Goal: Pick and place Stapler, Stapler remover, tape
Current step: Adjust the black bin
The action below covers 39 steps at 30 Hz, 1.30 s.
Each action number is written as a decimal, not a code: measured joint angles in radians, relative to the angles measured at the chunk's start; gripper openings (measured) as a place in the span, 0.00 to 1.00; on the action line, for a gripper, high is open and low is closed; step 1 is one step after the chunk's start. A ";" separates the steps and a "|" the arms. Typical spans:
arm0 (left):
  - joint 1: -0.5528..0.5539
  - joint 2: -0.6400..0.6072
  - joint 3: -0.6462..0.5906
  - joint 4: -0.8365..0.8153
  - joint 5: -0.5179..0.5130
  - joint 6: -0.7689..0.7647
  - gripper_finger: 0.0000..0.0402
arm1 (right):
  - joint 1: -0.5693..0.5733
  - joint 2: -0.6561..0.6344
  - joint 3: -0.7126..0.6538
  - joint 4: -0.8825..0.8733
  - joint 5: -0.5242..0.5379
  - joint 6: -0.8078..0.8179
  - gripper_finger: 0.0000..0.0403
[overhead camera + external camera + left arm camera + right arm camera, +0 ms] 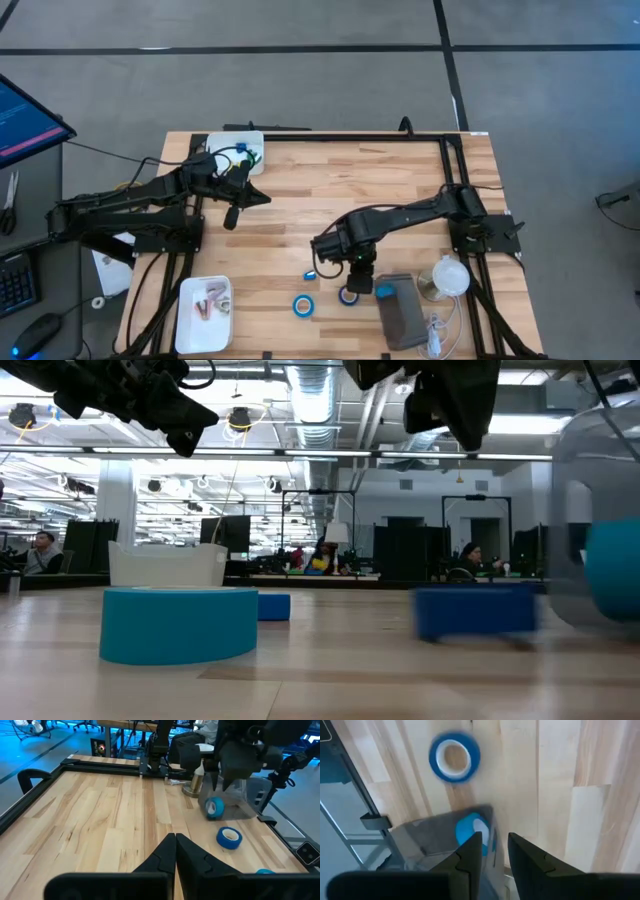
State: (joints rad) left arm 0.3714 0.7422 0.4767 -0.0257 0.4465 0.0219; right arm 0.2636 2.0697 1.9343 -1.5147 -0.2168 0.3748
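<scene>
Blue tape (white core), pale wood table

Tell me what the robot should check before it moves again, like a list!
1. Right gripper empty: ok, nothing sits between its parted fingers.
2. Right gripper above the table: ok, over the grey container end.
3. Tape roll inside the container: ok, it shows through the wall.
4. Tape rolls left on the wood: not ok, one lies flat, another sits by the container.
5. Left gripper out of the way: ok, shut, near the white tray at the far edge.
</scene>
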 joint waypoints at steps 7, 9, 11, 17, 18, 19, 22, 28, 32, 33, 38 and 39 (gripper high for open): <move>0.000 0.000 -0.035 0.003 0.000 0.000 0.01 | 0.018 0.000 0.015 -0.012 0.011 0.025 0.22; 0.000 0.000 -0.055 0.006 -0.001 0.001 0.01 | 0.019 0.000 0.015 -0.025 0.007 0.041 0.22; 0.000 0.000 -0.076 0.005 -0.017 0.002 0.01 | 0.018 -0.001 0.015 -0.034 0.001 0.043 0.22; 0.001 0.000 -0.107 0.009 -0.049 0.000 0.01 | 0.003 -0.004 0.002 -0.039 -0.049 0.077 0.22; 0.001 0.000 -0.108 0.012 -0.049 0.000 0.01 | 0.000 -0.004 -0.012 -0.041 -0.067 0.084 0.22; 0.001 0.000 -0.108 0.013 -0.049 0.000 0.01 | -0.004 -0.004 -0.029 -0.042 -0.080 0.088 0.22; 0.001 0.000 -0.108 0.019 -0.049 0.000 0.01 | -0.005 -0.004 -0.083 -0.041 -0.106 0.089 0.22; 0.001 0.000 -0.108 0.024 -0.049 0.000 0.01 | -0.004 -0.003 -0.190 -0.035 -0.127 0.085 0.22; 0.001 0.000 -0.108 0.027 -0.049 0.000 0.01 | -0.002 -0.003 -0.240 -0.015 -0.142 0.048 0.22; 0.001 0.000 -0.108 0.027 -0.049 0.000 0.01 | -0.002 -0.003 -0.252 0.000 -0.148 0.046 0.22; 0.001 0.000 -0.108 0.029 -0.049 0.000 0.01 | -0.002 -0.003 -0.283 0.012 -0.150 0.011 0.21; 0.001 0.000 -0.108 0.030 -0.049 0.000 0.01 | -0.002 -0.003 -0.287 0.012 -0.150 0.008 0.21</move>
State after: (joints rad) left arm 0.3725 0.7421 0.3683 0.0045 0.3973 0.0219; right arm 0.2615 2.0666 1.6477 -1.5027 -0.3664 0.3828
